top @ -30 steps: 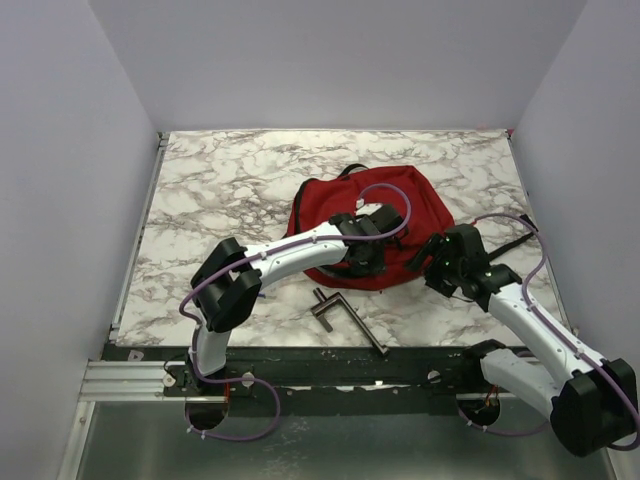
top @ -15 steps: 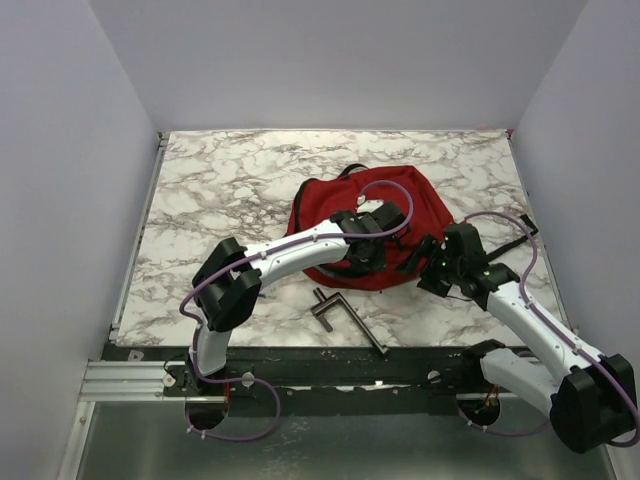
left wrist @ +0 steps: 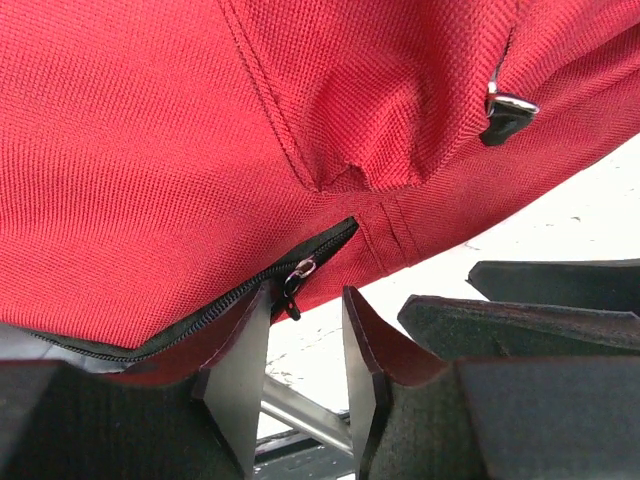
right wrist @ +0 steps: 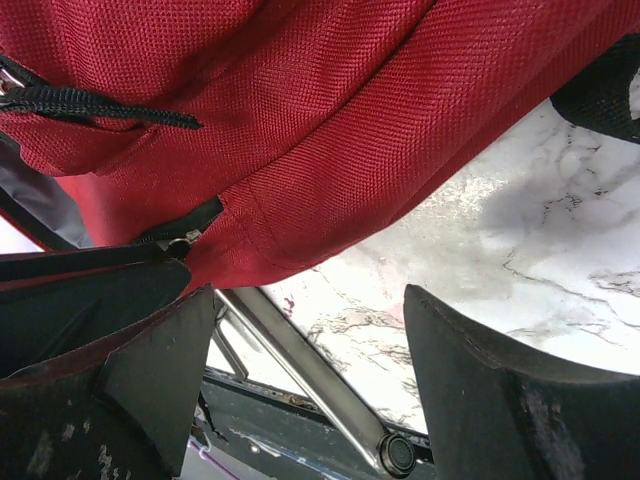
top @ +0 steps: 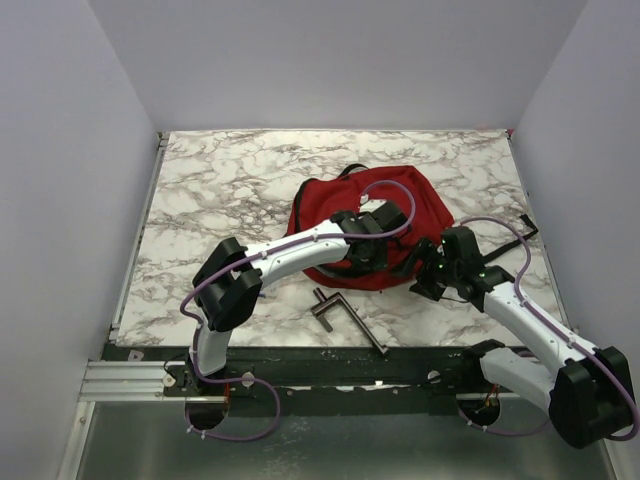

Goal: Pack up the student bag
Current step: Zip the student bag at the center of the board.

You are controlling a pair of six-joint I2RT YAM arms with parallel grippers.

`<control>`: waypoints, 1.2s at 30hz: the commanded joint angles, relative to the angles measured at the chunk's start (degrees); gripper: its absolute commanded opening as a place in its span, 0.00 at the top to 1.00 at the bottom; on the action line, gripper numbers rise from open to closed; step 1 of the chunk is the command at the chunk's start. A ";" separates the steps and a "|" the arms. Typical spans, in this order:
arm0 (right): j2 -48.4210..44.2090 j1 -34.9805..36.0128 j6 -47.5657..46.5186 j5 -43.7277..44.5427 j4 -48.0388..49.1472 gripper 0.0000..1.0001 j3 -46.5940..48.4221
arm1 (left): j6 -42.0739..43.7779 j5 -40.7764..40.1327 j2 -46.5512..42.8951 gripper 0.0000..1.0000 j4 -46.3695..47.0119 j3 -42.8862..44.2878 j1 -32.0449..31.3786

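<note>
Your left end effector (left wrist: 305, 295): barely open, zipper pull (left wrist: 298, 274) on the bag (top: 322, 205) near edge between its tips. Right end effector (right wrist: 310, 300): wide open, empty, at the bag's near-right edge.

A metal clamp (top: 325, 310) lies on the marble table (top: 220, 190).

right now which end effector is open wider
The right end effector: its jaws stand far apart beside the student bag, while the left end effector shows a narrow gap by the zipper pull.

student bag (top: 425, 195) on table (top: 220, 190), metal bar (top: 350, 318) just before it
</note>
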 commanded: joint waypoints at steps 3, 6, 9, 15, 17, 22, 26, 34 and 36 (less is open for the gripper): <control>0.62 -0.30 1.67 -1.30 1.87 0.20 -0.33 | 1.21 -0.59 0.45 0.71 0.78 -1.04 0.15; 1.05 -0.30 2.03 -1.44 2.48 0.20 -0.78 | 1.49 -0.40 0.27 0.76 1.45 -1.50 0.21; 1.29 -0.35 2.95 -2.59 4.22 0.20 -1.87 | 1.85 0.51 -0.02 0.88 2.18 -1.89 0.22; 3.62 -0.22 8.22 -5.03 9.43 0.19 -4.87 | 2.45 1.12 -3.22 1.00 4.69 -4.62 0.17; 3.61 -0.22 10.14 -4.26 12.02 0.19 -6.17 | 2.93 1.62 -4.37 1.00 5.53 -6.13 0.17; 8.02 -0.16 13.79 -2.49 17.02 0.20 -7.01 | 3.07 -1.11 -7.51 1.00 6.15 -10.23 -0.84; 11.35 0.54 17.75 5.53 21.15 0.25 -7.49 | 3.82 -2.37 -7.86 1.00 5.27 -11.17 -1.15; 16.28 0.43 16.00 24.05 27.48 1.00 -7.91 | 9.63 -12.89 -9.43 1.00 3.01 -12.18 0.54; 14.58 -2.39 13.35 24.58 25.92 1.00 -7.98 | 10.23 -15.69 -12.36 1.00 2.88 -15.13 2.62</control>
